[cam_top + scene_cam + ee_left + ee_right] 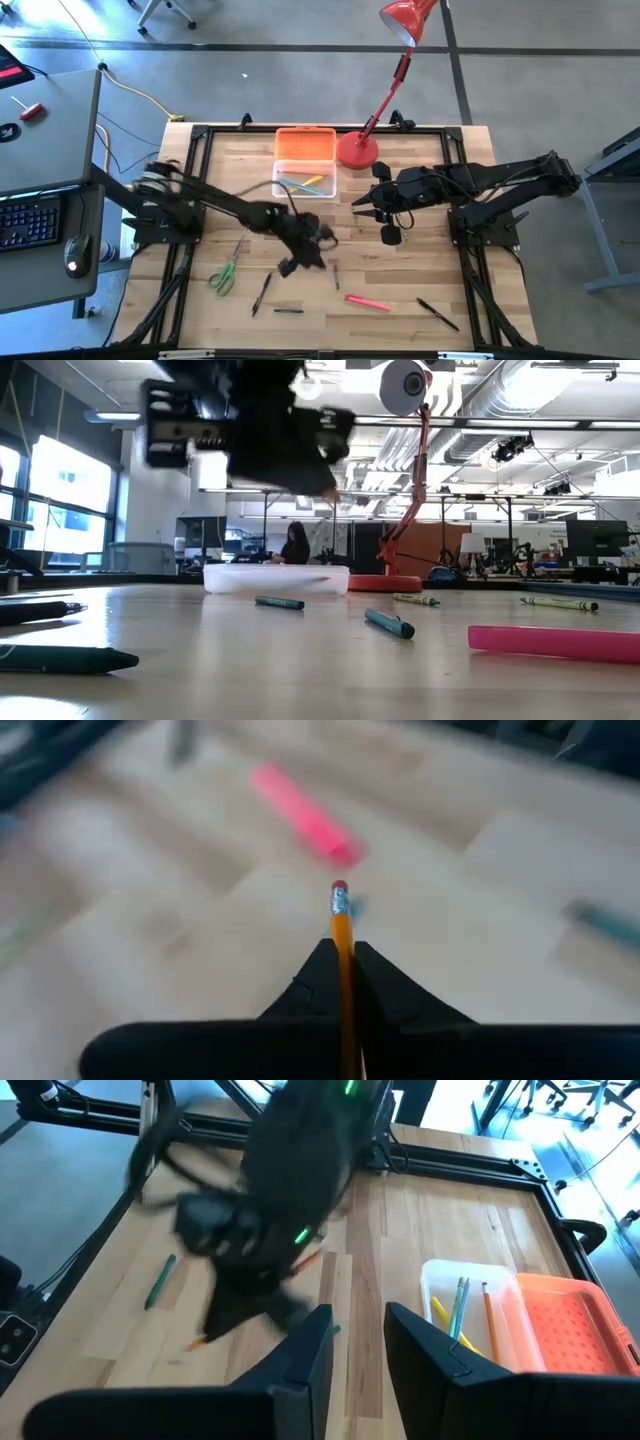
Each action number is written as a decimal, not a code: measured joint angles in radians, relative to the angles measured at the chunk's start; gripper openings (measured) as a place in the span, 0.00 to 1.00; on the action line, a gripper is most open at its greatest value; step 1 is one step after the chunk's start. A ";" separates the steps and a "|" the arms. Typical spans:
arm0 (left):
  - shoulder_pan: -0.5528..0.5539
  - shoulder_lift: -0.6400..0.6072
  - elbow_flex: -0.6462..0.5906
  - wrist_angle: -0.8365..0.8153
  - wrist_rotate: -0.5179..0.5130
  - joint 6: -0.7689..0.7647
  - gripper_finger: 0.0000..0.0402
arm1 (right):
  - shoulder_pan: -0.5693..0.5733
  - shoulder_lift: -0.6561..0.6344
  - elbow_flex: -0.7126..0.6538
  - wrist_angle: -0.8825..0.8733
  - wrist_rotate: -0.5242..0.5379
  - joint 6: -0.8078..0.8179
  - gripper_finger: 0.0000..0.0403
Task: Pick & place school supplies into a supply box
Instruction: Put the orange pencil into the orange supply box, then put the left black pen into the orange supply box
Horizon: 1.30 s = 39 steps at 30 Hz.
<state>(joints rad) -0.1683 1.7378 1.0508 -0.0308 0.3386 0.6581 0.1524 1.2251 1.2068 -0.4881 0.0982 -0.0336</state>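
My left gripper (300,255) hangs above the middle of the table, shut on an orange pencil (341,935) with a pink eraser. The low view shows this gripper (270,445) well above the tabletop. The supply box (305,185) rests on the table at the far middle. Its clear base holds a few pens, and its orange lid (305,145) lies open behind it. Green scissors (225,272), a pink marker (368,301) and black pens (262,293) lie on the near half. My right gripper (355,1330) waits open, raised beside the box. My left gripper pinches the pencil's shaft (343,970) between its two fingers, a little below the eraser end (339,892), which sticks out past the fingertips. The pencil is lifted clear of the table. The gripper slants down from the table's left side.
A red desk lamp stands with its round base (357,150) right of the box, its neck leaning over the far edge. Another black pen (438,314) lies near right, and green crayons (390,624) mid-table. A dark frame rims the tabletop (200,180).
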 joint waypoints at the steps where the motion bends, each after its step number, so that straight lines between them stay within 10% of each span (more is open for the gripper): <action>1: 0.013 -0.038 0.000 -0.027 -0.062 0.016 0.11 | 0.000 0.000 0.000 0.000 0.000 0.000 0.18; 7: 0.190 -0.194 0.002 -0.153 -0.213 0.052 0.05 | 0.000 0.000 0.000 0.000 0.000 0.000 0.18; 22: 0.723 -0.044 0.001 -0.178 0.281 -0.055 0.03 | 0.000 0.000 0.000 0.000 0.000 0.000 0.18; 39: 0.572 -0.212 0.002 -0.420 0.471 -0.379 0.08 | 0.000 0.000 0.000 0.000 0.000 0.000 0.18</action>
<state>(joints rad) 0.4041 1.5259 1.0531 -0.4510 0.8099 0.2796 0.1524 1.2251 1.2068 -0.4881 0.0982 -0.0338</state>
